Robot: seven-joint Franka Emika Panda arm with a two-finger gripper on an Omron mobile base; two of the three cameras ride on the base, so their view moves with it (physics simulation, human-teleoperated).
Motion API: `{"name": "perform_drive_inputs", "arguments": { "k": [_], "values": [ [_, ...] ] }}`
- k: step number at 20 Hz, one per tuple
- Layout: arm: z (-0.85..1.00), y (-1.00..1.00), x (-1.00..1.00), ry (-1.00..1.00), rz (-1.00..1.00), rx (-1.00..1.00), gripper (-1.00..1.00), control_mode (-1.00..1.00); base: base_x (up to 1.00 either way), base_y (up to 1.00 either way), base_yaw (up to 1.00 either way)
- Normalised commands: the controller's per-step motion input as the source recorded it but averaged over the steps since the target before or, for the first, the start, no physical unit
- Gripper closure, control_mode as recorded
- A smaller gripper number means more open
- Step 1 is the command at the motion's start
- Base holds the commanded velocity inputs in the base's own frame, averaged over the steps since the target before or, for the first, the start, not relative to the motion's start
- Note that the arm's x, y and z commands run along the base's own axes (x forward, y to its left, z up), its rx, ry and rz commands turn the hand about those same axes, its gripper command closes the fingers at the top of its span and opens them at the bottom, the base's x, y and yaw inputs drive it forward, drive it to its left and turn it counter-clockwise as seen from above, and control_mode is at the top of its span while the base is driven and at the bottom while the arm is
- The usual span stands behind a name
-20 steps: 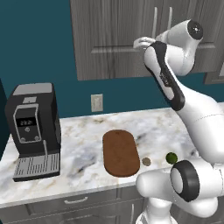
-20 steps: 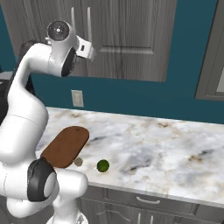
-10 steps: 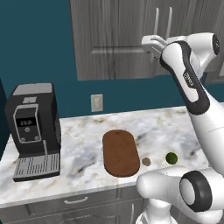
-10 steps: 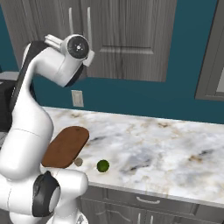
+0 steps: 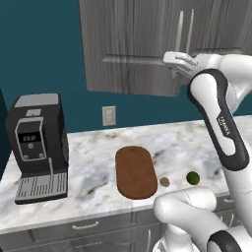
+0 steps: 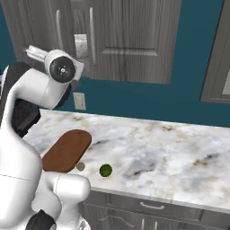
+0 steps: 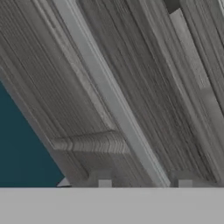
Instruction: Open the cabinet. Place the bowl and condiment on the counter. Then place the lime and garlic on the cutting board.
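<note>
The cabinet hangs above the counter, its left door ajar. My gripper is raised against its doors at the paired silver handles. It is open, and in the hand view one handle bar runs down between the two tips. The cutting board lies on the counter. Just right of it rest the garlic and the lime. The bowl and condiment are hidden.
A black coffee machine stands at the counter's left end. A wall outlet sits on the teal wall. A grey-framed window is at the far right. Drawers run under the counter's front edge.
The arm has shifted slightly and carried the hand a little lower at the cabinet handles. The jaws have widened.
</note>
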Motion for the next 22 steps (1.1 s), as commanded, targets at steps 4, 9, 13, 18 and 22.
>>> {"name": "perform_drive_inputs", "arguments": {
  "k": [4, 9, 13, 18, 22],
  "values": [
    [-0.19, 1.00, -1.00, -0.01, 0.00, 0.00, 1.00, -1.00, 0.00, 0.00, 0.00],
    [-0.02, 1.00, -0.93, 0.00, 0.00, 0.00, 1.00, -1.00, 0.00, 0.00, 0.00],
    [-0.02, 0.62, -0.84, 0.00, -0.03, 0.01, 1.00, -1.00, 0.00, 0.00, 0.00],
    [0.01, -0.58, -0.65, 0.00, -0.15, 0.10, -1.00, -1.00, 0.00, 0.00, 0.00],
    [0.00, -1.00, 0.00, 0.03, -0.04, 0.31, -1.00, -1.00, 0.00, 0.00, 0.00]
  ]
}}
